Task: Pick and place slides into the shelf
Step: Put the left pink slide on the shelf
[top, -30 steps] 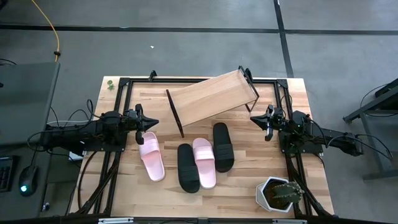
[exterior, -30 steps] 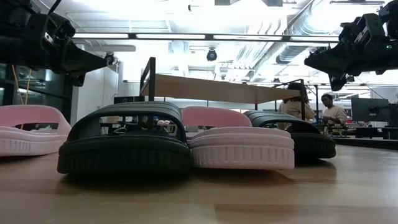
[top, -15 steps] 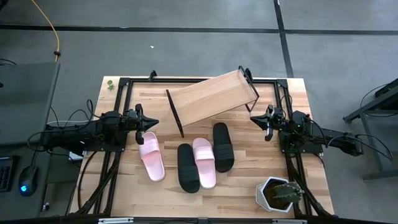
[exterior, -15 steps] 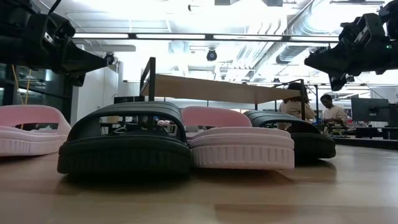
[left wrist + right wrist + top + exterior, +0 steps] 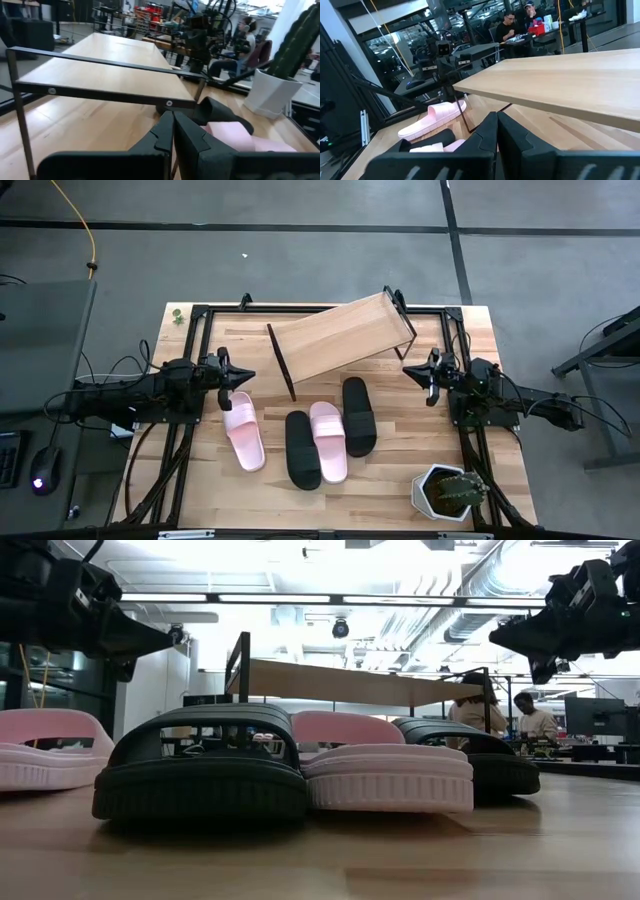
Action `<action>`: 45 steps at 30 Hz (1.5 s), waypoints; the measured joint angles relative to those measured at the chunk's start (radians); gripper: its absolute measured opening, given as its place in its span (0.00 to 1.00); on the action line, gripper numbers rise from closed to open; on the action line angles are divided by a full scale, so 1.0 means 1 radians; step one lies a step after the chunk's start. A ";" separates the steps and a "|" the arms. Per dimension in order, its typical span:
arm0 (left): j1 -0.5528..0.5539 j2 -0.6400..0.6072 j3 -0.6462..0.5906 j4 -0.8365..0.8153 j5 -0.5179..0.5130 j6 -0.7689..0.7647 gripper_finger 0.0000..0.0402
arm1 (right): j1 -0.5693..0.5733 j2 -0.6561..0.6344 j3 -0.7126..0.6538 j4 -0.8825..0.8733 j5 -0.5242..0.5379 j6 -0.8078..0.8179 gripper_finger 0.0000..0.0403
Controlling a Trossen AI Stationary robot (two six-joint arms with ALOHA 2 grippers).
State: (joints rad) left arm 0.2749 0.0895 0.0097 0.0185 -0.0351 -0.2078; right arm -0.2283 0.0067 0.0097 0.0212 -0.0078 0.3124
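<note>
Four slides lie sole-down on the table in the high view: a pale pink one at the left, then a black one, a pink one and a black one side by side. The slanted light-wood shelf stands on its black frame behind them, bare. My left gripper hovers shut above the table, left of the shelf, just beyond the toe of the left pink slide. My right gripper hovers shut to the right of the shelf. Both hang above the table in the low view.
A potted cactus in a white pot stands at the table's near right corner. A black metal frame runs round the table edges. People sit at desks in the room behind.
</note>
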 joint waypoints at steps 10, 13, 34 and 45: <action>0.000 0.000 0.000 0.001 -0.010 0.028 0.01 | 0.000 0.000 0.000 -0.006 0.022 -0.052 0.00; 0.000 0.000 0.000 0.001 -0.008 0.070 0.01 | 0.000 0.000 0.000 0.004 0.026 -0.100 0.00; 0.000 0.000 0.000 0.013 0.068 -0.088 0.01 | 0.000 0.000 0.000 0.011 0.024 -0.065 0.00; 0.000 0.000 0.152 -0.035 0.091 -0.084 0.01 | 0.000 0.000 0.000 0.126 0.000 -0.071 0.00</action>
State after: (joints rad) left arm 0.2747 0.0898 0.1618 -0.0160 0.0558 -0.2918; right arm -0.2284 0.0069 0.0100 0.1473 -0.0083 0.2409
